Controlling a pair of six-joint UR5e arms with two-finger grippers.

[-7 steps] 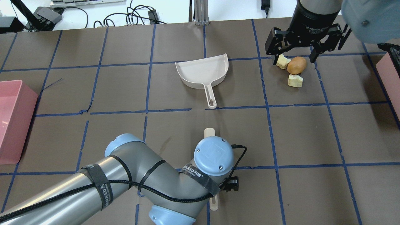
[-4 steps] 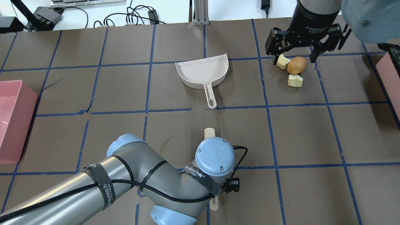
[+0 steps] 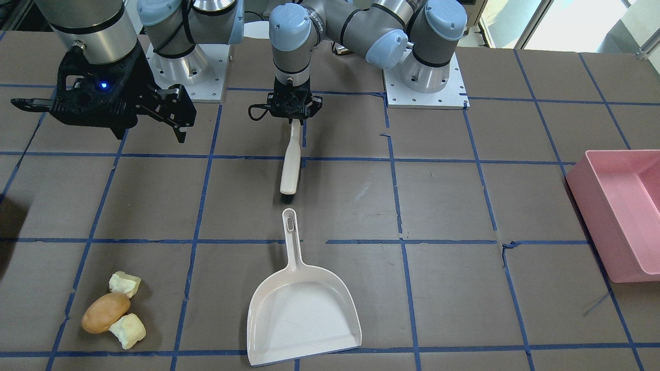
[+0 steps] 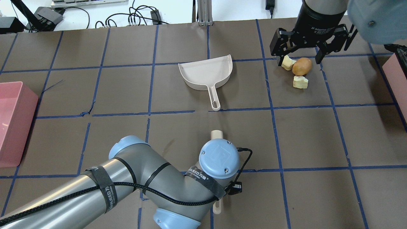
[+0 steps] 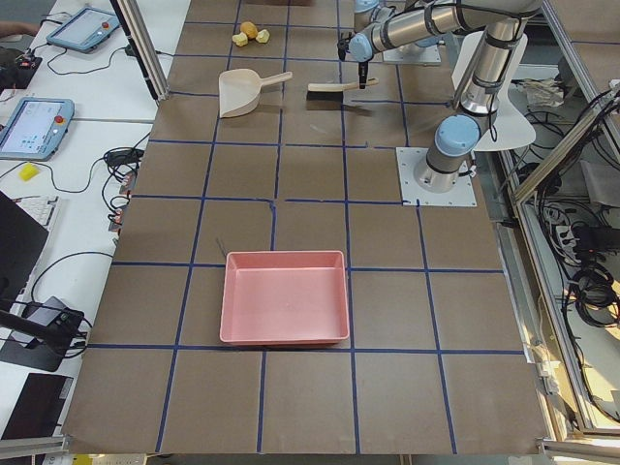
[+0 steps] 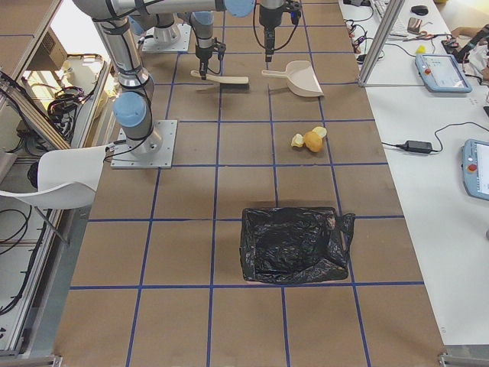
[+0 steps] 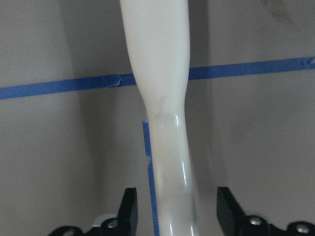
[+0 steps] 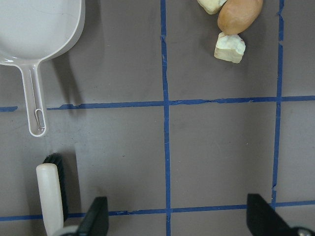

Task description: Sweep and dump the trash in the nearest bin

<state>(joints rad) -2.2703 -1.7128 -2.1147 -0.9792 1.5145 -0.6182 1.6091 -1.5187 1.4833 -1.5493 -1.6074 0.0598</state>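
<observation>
Trash: smooth tan-brown oval lump (image 3: pixel 105 312) touched on two sides by pale yellow-green spongy chunks (image 3: pixel 127 330), on the brown blue-taped desk (image 3: pixel 443 206). Right hand (image 3: pixel 98 123), lettered "2F Adaptive", is spread wide and empty. Left hand (image 3: pixel 293 114) straddles the glossy cream plastic brush handle (image 3: pixel 290 165), with slim gaps either side.

Grey tubular arm links (image 4: pixel 63 200), pale-blue round joint caps (image 4: pixel 219 156) with screws, black braided cable (image 4: pixel 171 198), black lettered straps (image 4: pixel 103 187), black two-finger right gripper (image 4: pixel 298 62).

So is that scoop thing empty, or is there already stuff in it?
Empty. The dustpan shows only its bare pale inside; the potato-like lump and two spongy chunks lie apart from it.
</observation>
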